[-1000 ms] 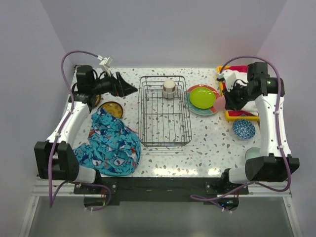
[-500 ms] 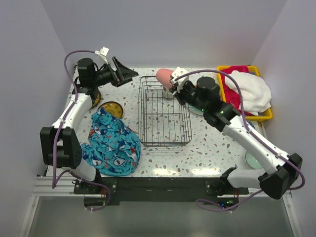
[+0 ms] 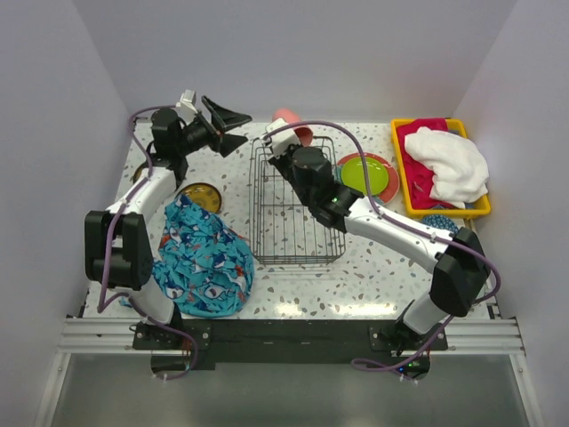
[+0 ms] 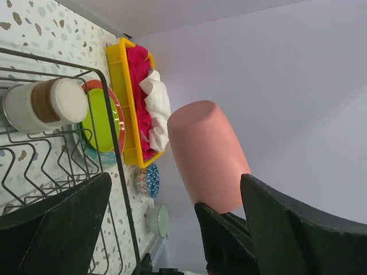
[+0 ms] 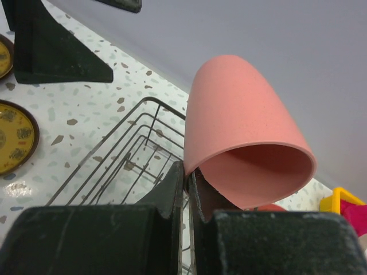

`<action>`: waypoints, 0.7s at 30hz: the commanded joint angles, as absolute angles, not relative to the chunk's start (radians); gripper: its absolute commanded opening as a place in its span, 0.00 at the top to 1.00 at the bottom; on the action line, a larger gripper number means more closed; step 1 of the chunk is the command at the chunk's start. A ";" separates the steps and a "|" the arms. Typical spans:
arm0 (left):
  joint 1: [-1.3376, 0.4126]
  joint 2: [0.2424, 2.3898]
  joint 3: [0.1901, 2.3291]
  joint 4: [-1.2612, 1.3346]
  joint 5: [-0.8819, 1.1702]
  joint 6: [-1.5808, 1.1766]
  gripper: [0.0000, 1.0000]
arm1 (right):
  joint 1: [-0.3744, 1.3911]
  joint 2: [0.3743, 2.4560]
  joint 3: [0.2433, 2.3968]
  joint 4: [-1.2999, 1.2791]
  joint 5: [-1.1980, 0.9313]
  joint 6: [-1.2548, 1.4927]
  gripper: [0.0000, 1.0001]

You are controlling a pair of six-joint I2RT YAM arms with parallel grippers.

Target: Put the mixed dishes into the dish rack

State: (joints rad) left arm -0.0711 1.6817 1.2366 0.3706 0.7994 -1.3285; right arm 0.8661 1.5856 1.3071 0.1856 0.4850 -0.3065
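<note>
We pinch pink cup (image 5: pixel 241 126) rim, right gripper (image 5: pixel 186 172); best pass gently to open left gripper. Left gripper (image 3: pixel 244 129) spread, empty.

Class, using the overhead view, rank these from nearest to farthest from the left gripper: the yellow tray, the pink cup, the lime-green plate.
Measured from the left gripper:
1. pink cup, just to its right, level with it.
2. lime-green plate, further right and closer to the arm bases.
3. yellow tray, at the far right side.
</note>
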 commanded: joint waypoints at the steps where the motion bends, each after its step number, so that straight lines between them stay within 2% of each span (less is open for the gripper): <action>1: -0.104 1.689 1.243 0.422 0.782 -1.373 0.00 | 0.870 1.565 1.384 0.236 0.499 -0.235 1.00; 21: -0.130 1.715 1.262 0.437 0.784 -1.393 0.00 | 0.914 1.655 1.473 0.130 0.380 -0.144 1.00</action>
